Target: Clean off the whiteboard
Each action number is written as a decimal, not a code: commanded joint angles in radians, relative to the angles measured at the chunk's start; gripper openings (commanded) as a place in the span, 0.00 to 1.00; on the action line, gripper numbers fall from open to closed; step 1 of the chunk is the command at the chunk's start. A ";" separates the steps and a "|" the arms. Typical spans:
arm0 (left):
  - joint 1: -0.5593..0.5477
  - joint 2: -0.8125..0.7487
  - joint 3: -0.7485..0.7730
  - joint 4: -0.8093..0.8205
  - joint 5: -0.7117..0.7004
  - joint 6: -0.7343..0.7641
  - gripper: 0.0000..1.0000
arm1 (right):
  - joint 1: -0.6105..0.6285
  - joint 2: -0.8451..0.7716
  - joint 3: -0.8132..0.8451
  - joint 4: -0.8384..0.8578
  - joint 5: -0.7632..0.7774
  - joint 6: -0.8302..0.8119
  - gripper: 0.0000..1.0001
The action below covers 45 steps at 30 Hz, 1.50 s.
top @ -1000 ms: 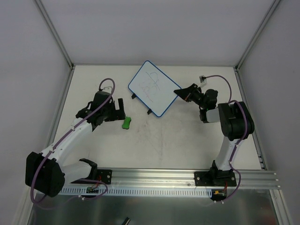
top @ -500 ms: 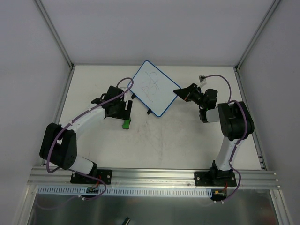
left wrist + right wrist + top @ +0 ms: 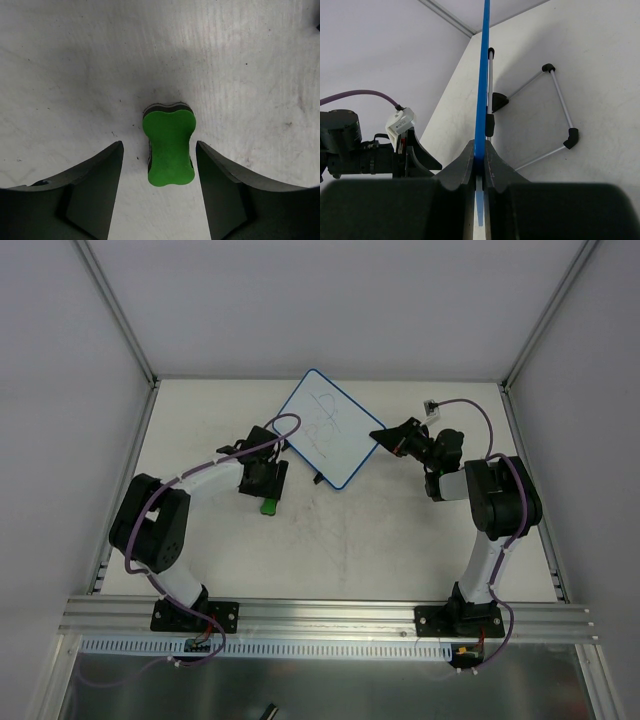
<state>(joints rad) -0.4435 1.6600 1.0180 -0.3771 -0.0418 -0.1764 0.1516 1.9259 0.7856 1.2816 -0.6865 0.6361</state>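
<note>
The whiteboard is white with a thin blue rim and faint scribbles, and it stands tilted at the back centre of the table. My right gripper is shut on its right edge. In the right wrist view the blue rim runs straight up from between the closed jaws. The wire stand with its black feet shows behind the board. A small green peanut-shaped eraser lies on the table to the lower left of the board. My left gripper hangs over the eraser, open, a finger on each side, with gaps showing.
An aluminium rail carrying both arm bases runs along the near edge. Grey enclosure walls and frame posts close in the table at the left, back and right. A small white camera on a purple cable is mounted on my right wrist.
My left arm has swung right and forward over the eraser, and its jaws have narrowed around it. The right gripper and the whiteboard have not moved.
</note>
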 commanded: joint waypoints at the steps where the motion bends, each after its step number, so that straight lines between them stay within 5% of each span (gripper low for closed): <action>1: -0.027 -0.012 0.014 0.029 -0.046 -0.032 0.60 | 0.016 0.004 0.041 0.122 -0.036 -0.009 0.00; 45: -0.040 0.030 -0.022 0.061 -0.046 -0.120 0.43 | 0.011 0.013 0.046 0.127 -0.039 0.002 0.00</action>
<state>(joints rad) -0.4725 1.6981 1.0054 -0.3153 -0.0834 -0.2928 0.1520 1.9388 0.7975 1.2835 -0.6933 0.6399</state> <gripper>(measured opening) 0.435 0.090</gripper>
